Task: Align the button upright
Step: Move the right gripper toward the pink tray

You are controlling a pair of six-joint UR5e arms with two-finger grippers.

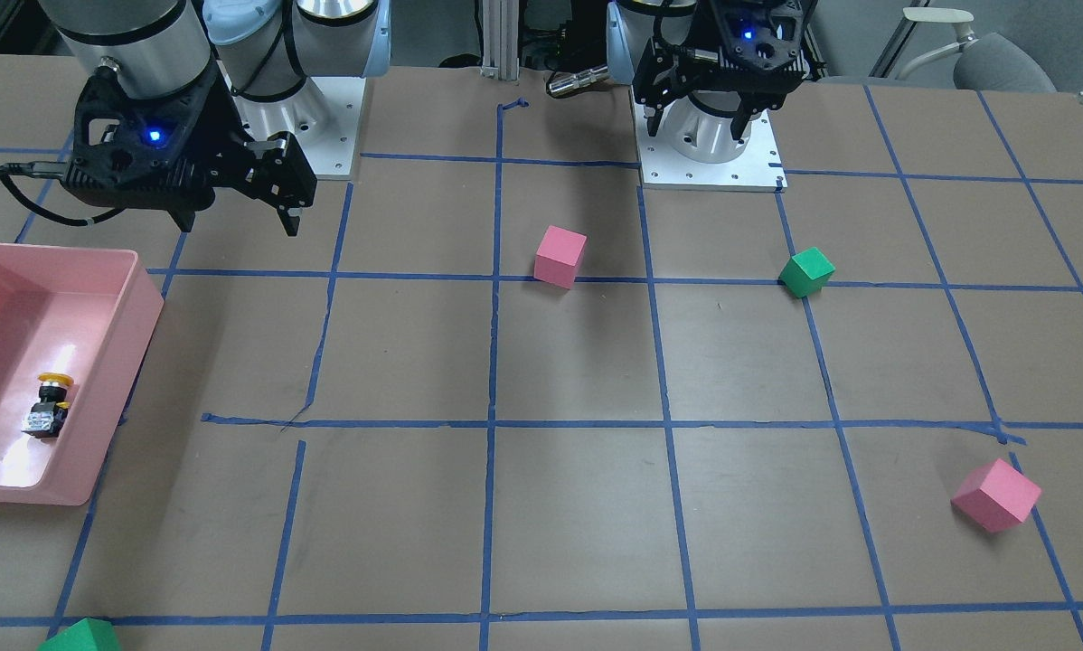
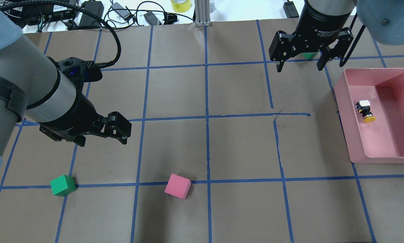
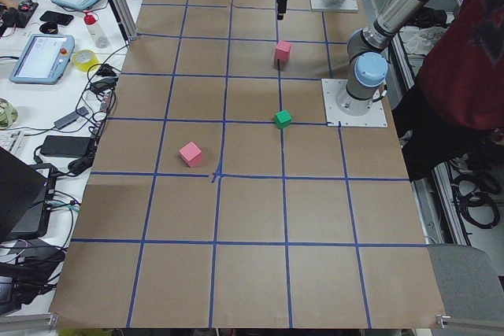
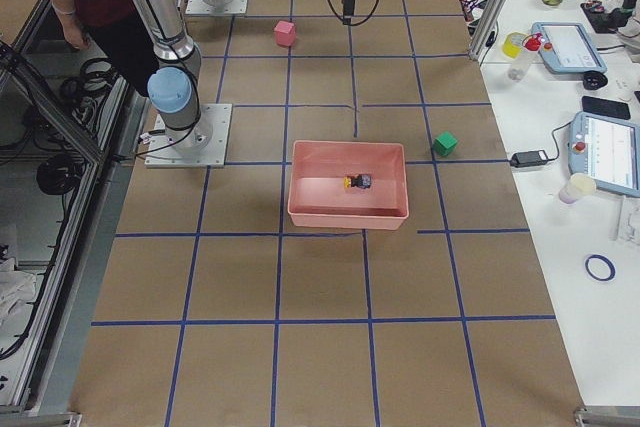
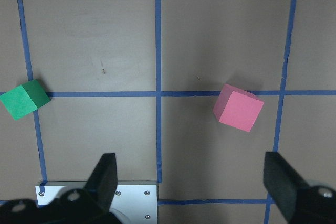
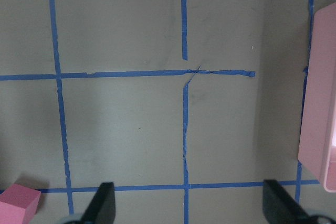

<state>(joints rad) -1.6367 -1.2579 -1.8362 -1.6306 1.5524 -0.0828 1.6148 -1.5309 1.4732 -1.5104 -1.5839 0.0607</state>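
The button (image 1: 49,407) lies on its side on the floor of the pink bin (image 1: 144,298), yellow cap toward the robot, grey base away. It also shows in the overhead view (image 2: 365,110) and the right side view (image 4: 357,182). My right gripper (image 2: 299,67) is open and empty, hovering over the table beside the bin's (image 2: 343,111) far corner, apart from the button. Its wrist view shows the bin's edge (image 6: 315,103) and part of a pink cube. My left gripper (image 2: 102,141) is open and empty, high over the table in front of its base plate (image 5: 94,192), far from the bin.
A pink cube (image 1: 560,256) and a green cube (image 1: 805,271) sit near the robot's side. Another pink cube (image 1: 995,494) lies toward the table's far left end. A green cube (image 1: 76,637) sits beyond the bin, by the far edge.
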